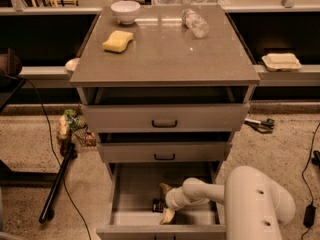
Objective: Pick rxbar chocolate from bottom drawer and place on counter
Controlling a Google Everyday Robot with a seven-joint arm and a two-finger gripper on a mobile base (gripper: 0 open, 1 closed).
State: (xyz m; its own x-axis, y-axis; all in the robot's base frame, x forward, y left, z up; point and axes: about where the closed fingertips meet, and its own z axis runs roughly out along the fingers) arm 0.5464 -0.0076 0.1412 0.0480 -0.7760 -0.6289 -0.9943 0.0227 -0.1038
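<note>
The bottom drawer (134, 190) is pulled open and is grey inside. The rxbar chocolate (158, 205), a small black bar, lies flat on the drawer floor near its front. My gripper (166, 202) reaches into the drawer from the right on a white arm. It is open, with one tan fingertip (165, 188) behind the bar and the other just in front of it. The gripper's body hides the bar's right end. The counter (165, 54) is the glossy grey-brown top of the cabinet, well above.
On the counter are a yellow sponge (118, 41), a white bowl (125, 10) and a plastic bottle (195, 22). The two upper drawers (165, 118) stand slightly open above the arm. A black pole (56, 184) and cables lie on the floor at the left.
</note>
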